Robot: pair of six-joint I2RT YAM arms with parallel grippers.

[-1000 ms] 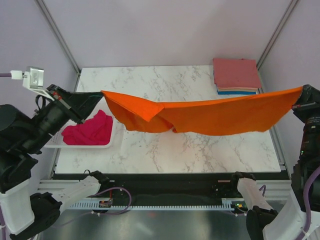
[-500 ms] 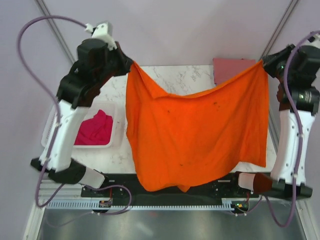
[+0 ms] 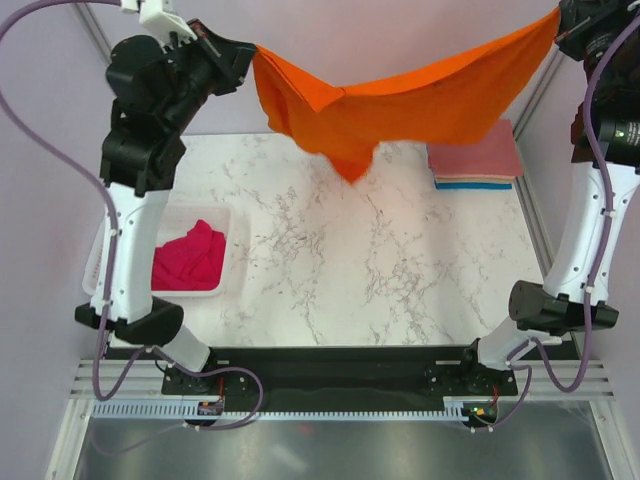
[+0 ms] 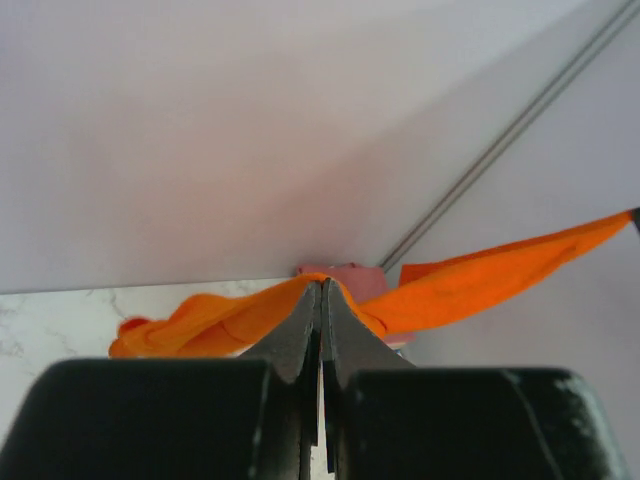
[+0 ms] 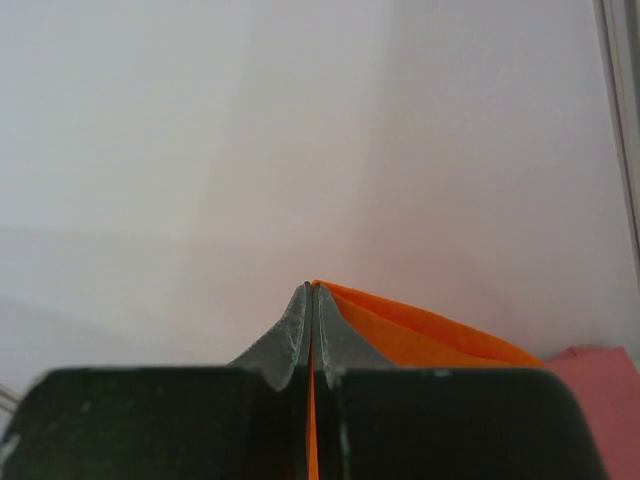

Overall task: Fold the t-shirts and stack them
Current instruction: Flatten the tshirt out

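orange shirt strung high between both arms

the orange shirt (image 3: 420, 100) hangs stretched in the air above the far edge of the table (image 3: 380, 270), sagging to a bunched point left of its middle. the left gripper (image 4: 322, 285) is pressed together on one corner, and the right gripper (image 5: 312, 288) pinches the opposite corner. folded shirts (image 3: 472, 160) sit stacked at the far right corner. a pink shirt (image 3: 190, 258) lies crumpled in a tray (image 3: 190, 292) at the left edge.

Cloth, matt and soft: orange t-shirt (image 3: 420, 100) above the table (image 3: 350, 260), smooth with a few creases; magenta t-shirt (image 3: 190, 258) at the table's left edge, crumpled; folded stack (image 3: 475, 150) at its far right corner, flat. Table top: smooth, white marble pattern, faint sheen. The tray (image 3: 228, 240) at that left edge: smooth white plastic.
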